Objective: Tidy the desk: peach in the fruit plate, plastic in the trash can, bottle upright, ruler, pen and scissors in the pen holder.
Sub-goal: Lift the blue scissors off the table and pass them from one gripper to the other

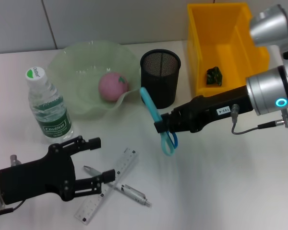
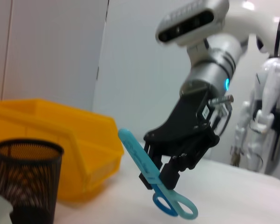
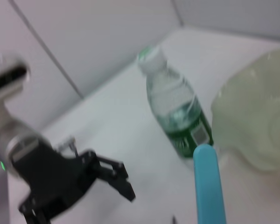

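Right tool (image 1: 165, 128): clamped on the scissors (image 1: 158, 120), gripping them mid-length, held in the air above the tabletop (image 1: 221, 182).
Scissors: light-blue sheath end points up and toward the pen holder (image 1: 160, 76); blue handle loops hang down below the tool. Long axis steep, tilted, approx. from upper left to lower right in head view. Tip near the holder's rim, outside it.
Left tool (image 1: 93, 165): fingers spread, gripping nothing, low over the tabletop at front left; its lower finger just over the ruler (image 1: 108, 184) and pen (image 1: 120, 187).
Ruler: clear, flat on tabletop, long axis diagonal.
Pen: silver, lies across the ruler, making an X w/ it.
Bottle (image 1: 48, 108): upright, white cap, green label, behind the left tool and left of the fruit plate (image 1: 86, 62).
Peach (image 1: 113, 86): pink, inside the pale-green wavy plate.
Trash can (image 1: 221, 43): yellow bin at back right, beside the holder; small dark-green plastic scrap (image 1: 214, 75) lies in it.
Surface and room: white tabletop, pale grey panelled wall behind.
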You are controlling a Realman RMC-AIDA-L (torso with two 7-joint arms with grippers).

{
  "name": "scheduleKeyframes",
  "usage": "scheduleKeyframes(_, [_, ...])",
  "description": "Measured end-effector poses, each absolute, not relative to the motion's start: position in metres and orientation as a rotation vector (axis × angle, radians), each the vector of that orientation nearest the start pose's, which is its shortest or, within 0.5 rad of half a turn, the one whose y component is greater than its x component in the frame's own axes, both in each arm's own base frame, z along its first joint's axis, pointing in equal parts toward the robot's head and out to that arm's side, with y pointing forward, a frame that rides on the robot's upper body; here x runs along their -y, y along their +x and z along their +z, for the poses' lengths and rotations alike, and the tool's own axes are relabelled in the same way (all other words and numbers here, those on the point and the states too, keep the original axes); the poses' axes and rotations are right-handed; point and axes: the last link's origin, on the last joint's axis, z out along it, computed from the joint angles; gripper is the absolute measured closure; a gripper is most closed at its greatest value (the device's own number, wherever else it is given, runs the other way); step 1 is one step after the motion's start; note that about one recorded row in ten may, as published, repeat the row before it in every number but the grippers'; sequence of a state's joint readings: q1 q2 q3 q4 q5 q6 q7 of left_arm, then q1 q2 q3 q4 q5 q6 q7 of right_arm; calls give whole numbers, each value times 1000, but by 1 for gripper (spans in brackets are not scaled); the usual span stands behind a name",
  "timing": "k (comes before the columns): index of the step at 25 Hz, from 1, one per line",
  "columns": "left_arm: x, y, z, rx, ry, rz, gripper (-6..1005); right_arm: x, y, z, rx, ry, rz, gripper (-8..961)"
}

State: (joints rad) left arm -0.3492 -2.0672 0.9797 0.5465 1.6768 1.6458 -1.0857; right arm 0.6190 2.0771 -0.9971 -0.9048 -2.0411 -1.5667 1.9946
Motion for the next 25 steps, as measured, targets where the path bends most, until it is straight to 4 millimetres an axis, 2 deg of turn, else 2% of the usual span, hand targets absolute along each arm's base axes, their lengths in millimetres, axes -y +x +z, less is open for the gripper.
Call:
scheduleKeyframes(1, [-265,-274,-26,416,-2737,-964,137,-351,200,-6,-1026,-2871,541,715])
scheduleKeyframes(2, [-265,-274,-26,416,-2737,-964,137,-351,200,-6,-1026,-2871,541,715])
scheduleKeyframes(6, [-263,-275,-30,376,-2685,-1006,137,-348,207,-10,-1136,-2793,781,715])
scheduleKeyframes(16, [-263,-275,-31,346,-2676,-1000,137,-344,217,-15,-1209,-2638,1057,716])
scheduleKeyframes(21, [-261,-276,-34,344,-2667,-1008,137,-343,224,-15,-1196,-2548,1167,716])
scheduleKeyframes(25, [-262,-276,-33,341,-2664,-1008,137,-343,226,-15,-1153,-2531,1190,716])
